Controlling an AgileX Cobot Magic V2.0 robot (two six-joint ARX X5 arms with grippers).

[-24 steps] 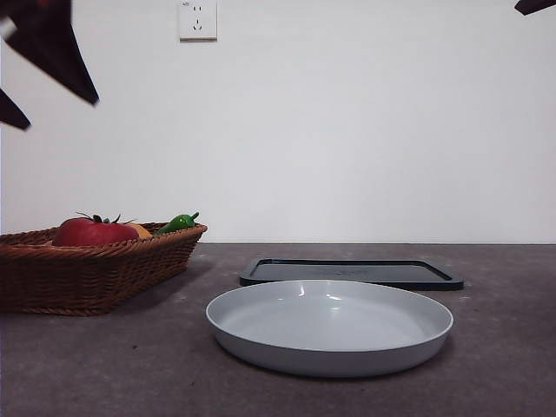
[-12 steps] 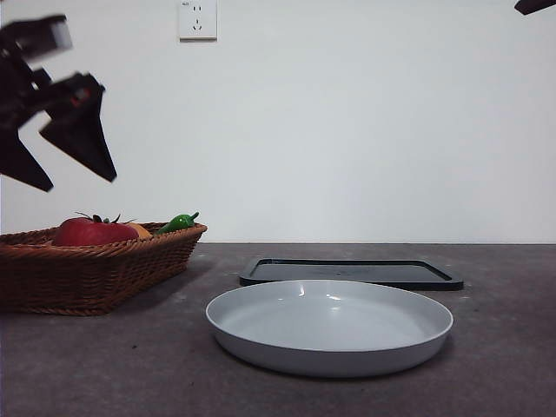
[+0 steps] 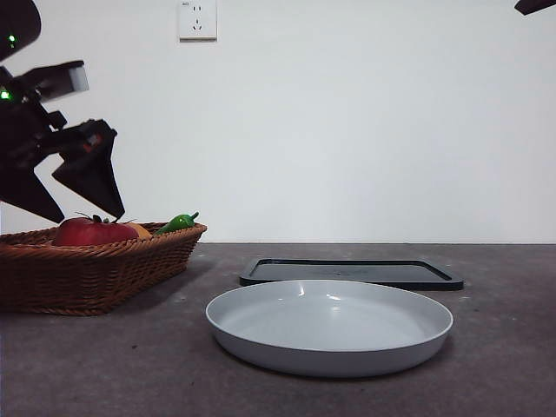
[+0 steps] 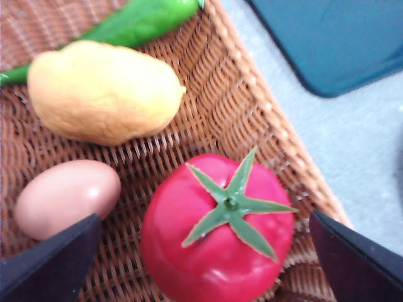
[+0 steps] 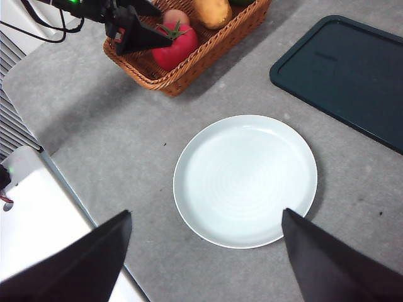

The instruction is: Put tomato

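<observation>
The red tomato [image 3: 87, 234] with a green star stem lies in the brown wicker basket [image 3: 104, 269] at the left. In the left wrist view the tomato [image 4: 214, 251] sits between my jaws. My left gripper [image 3: 85, 207] is open and hangs just above the tomato, not touching it; it also shows in the left wrist view [image 4: 203, 216]. In the right wrist view the left gripper [image 5: 135, 33] hovers over the tomato [image 5: 179, 45]. My right gripper [image 5: 206, 212] is open and empty, high above the table, a black tip [image 3: 534, 5] at the top right corner.
The basket [image 4: 264, 107] also holds a green pepper [image 4: 138, 22], a yellow-orange lumpy fruit [image 4: 104, 91] and a pale egg [image 4: 66, 198]. A grey-white plate [image 3: 330, 326] stands at the middle front, with a dark flat tray [image 3: 352, 271] behind it.
My left gripper has come down from the top left corner to just above the tomato in the basket. The right arm and the objects have not moved.
</observation>
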